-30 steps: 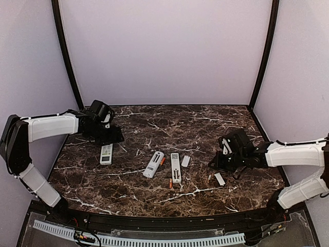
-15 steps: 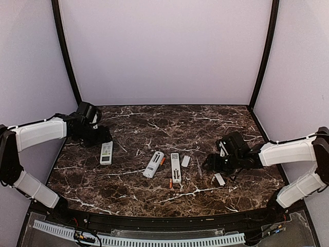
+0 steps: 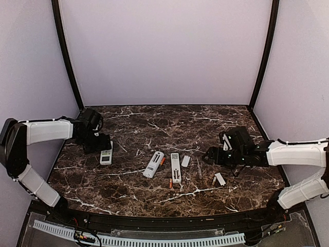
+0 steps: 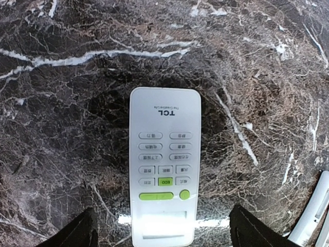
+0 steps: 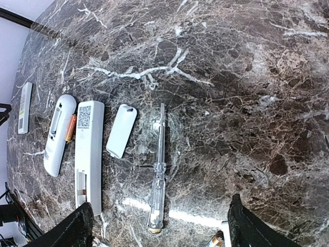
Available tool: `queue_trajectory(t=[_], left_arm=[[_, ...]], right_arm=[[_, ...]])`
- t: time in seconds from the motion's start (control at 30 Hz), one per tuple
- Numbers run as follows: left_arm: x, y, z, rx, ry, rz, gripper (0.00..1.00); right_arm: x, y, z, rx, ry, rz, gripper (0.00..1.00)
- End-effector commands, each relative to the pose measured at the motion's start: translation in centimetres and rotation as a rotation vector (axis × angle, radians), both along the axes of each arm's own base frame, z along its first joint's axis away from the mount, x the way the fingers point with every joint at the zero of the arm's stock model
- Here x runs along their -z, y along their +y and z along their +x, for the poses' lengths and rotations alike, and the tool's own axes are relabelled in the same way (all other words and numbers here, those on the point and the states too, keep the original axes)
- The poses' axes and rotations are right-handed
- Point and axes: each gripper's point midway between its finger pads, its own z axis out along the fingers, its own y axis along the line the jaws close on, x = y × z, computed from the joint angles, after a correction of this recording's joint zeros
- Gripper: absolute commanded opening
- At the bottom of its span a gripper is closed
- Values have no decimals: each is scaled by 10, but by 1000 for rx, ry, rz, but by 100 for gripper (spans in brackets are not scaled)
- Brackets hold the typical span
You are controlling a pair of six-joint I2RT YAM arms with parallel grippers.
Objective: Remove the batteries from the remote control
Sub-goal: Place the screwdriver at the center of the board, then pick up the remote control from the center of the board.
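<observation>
Hovering over the face-up remote (image 4: 164, 164), the left hand (image 4: 165, 226) is spread open, fingers (image 4: 77, 231) straddling its near end; the remote's long axis runs straight away from it. Right hand (image 5: 162, 224), also released, is farther off. Loose batteries (image 3: 170, 182) lie on the surface (image 3: 154, 123) beside two opened remotes (image 3: 176, 167).

Table (image 5: 247, 77): dark brown marble-look top w/ white veins, polished, glossy, glare streaks. TCL remote (image 4: 164, 164): smooth white plastic, satin; green btns glossier. Slim remote (image 5: 88, 154) & cover plate (image 5: 121, 130): white plastic, matt. Screwdriver (image 5: 158, 170): clear glossy plastic handle, thin metal shaft. Battery (image 5: 70, 127): orange, smooth, slight sheen
</observation>
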Motion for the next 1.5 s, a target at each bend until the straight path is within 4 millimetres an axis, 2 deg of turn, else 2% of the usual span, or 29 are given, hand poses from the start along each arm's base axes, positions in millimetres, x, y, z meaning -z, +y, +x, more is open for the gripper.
queue_trajectory(t=[0.0,0.33,0.6,0.77,0.9,1.0,1.1,1.23,1.37,1.47], left_arm=[[25,1,-8,4,75,0,88],[51,-8,-9,43,145,-18,88],[59,1,-14,51,183,50,84],[62,-2,-13,83,200,114,76],[65,5,-16,65,227,182,69],[67,5,-18,63,237,187,66],[67,3,-20,64,235,168,57],[49,-2,-14,57,166,124,49],[5,-12,-5,79,48,51,46],[-32,-22,0,124,-36,-2,45]], right_arm=[[-16,2,10,-2,-50,-5,87],[-19,-3,13,24,-69,-19,88],[-20,-7,15,47,-79,-22,89],[-18,-7,15,54,-72,-23,88],[-19,-8,15,59,-73,-22,88],[-20,-8,15,61,-76,-22,88],[-24,-9,15,62,-84,-18,88],[-35,-8,18,50,-118,-9,89],[-57,-10,23,17,-180,22,92],[-82,-8,27,-37,-248,80,93]])
